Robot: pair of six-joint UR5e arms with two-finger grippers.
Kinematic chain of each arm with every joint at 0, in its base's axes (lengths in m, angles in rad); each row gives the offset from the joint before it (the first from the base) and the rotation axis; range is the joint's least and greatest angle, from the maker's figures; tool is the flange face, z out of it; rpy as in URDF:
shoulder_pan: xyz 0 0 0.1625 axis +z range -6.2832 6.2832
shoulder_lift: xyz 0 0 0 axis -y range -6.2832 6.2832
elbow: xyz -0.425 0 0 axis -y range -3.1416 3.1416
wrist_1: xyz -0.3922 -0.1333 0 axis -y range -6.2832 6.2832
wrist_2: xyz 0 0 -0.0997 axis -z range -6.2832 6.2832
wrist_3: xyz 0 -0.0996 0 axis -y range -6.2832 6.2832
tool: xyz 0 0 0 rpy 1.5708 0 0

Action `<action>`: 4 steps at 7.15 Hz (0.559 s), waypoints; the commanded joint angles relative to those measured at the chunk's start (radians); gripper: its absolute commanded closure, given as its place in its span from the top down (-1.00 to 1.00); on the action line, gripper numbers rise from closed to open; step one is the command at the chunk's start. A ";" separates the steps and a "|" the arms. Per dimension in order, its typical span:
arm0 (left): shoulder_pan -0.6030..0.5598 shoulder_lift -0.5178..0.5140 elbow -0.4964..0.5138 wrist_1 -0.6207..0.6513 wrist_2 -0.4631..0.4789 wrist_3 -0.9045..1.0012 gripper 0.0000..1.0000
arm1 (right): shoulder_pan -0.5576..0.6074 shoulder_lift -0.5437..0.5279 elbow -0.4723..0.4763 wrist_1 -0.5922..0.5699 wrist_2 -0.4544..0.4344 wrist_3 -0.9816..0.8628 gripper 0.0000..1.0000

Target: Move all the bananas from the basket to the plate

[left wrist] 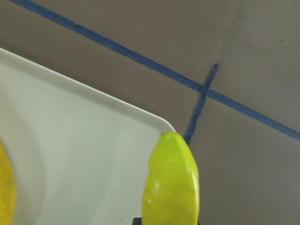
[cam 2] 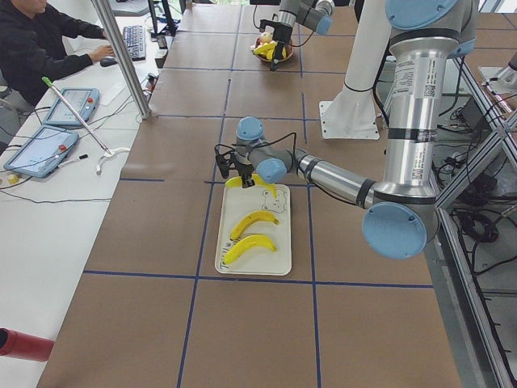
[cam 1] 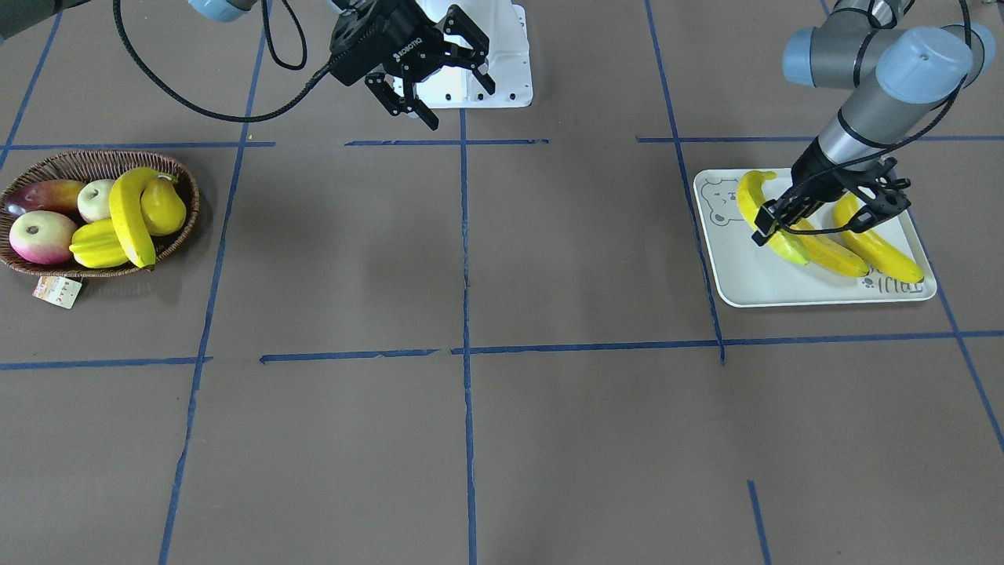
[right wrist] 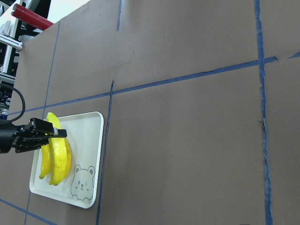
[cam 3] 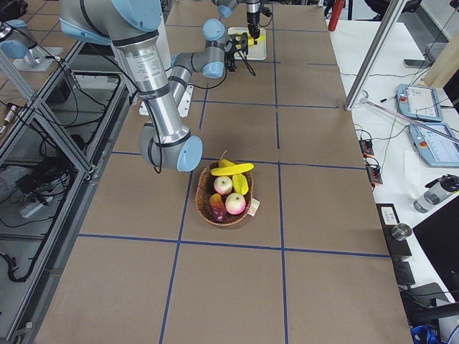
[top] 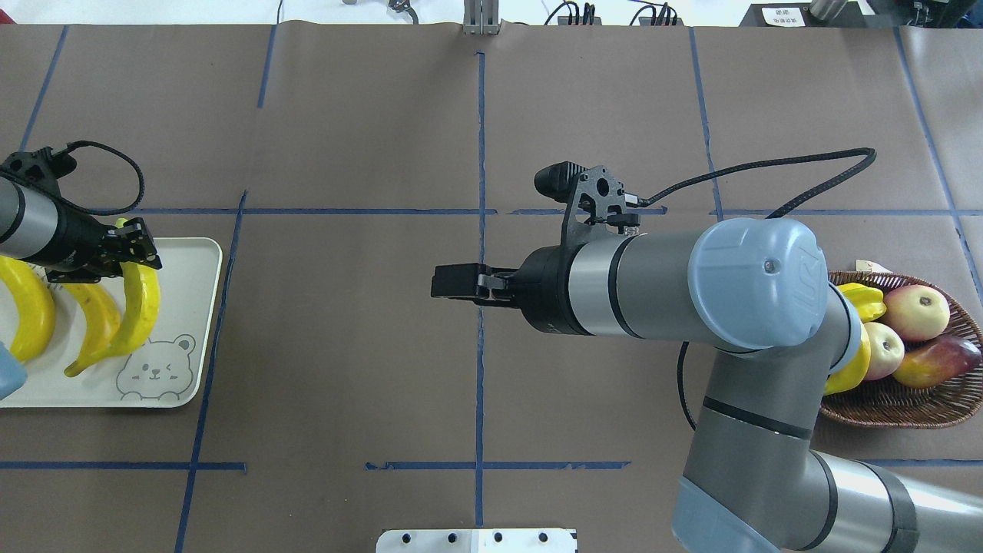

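Observation:
Two bananas lie on the white plate (cam 1: 753,286). My left gripper (cam 1: 765,226) is low over the plate and shut on a third banana, the one (cam 1: 749,191) nearest the bear drawing; that banana's tip (left wrist: 171,187) fills the bottom of the left wrist view. The other two bananas (cam 1: 831,256) (cam 1: 882,249) rest beside it. One more banana (cam 1: 129,216) lies across the fruit in the wicker basket (cam 1: 55,161). My right gripper (cam 1: 461,103) hangs open and empty above mid-table, close to the robot's base and far from the basket.
The basket also holds two apples (cam 1: 41,235), a mango (cam 1: 47,195), a starfruit (cam 1: 98,245) and a pear (cam 1: 163,205). A white base plate (cam 1: 502,74) sits at the robot's side. A person (cam 2: 32,44) sits at a side desk with tablets.

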 commanded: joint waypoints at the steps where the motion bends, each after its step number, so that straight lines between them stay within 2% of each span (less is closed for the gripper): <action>1: 0.002 0.014 0.043 0.009 0.035 0.007 -0.91 | -0.003 0.001 -0.001 0.000 -0.002 0.019 0.99; 2: 0.005 0.019 0.048 0.006 0.079 0.016 0.98 | -0.003 0.001 -0.003 0.000 -0.002 0.019 0.99; 3: 0.008 0.036 0.046 0.004 0.137 0.059 1.00 | -0.001 0.001 -0.003 -0.002 -0.002 0.019 0.99; 4: 0.005 0.040 0.039 -0.002 0.138 0.114 1.00 | 0.002 0.000 -0.002 -0.003 -0.001 0.017 0.99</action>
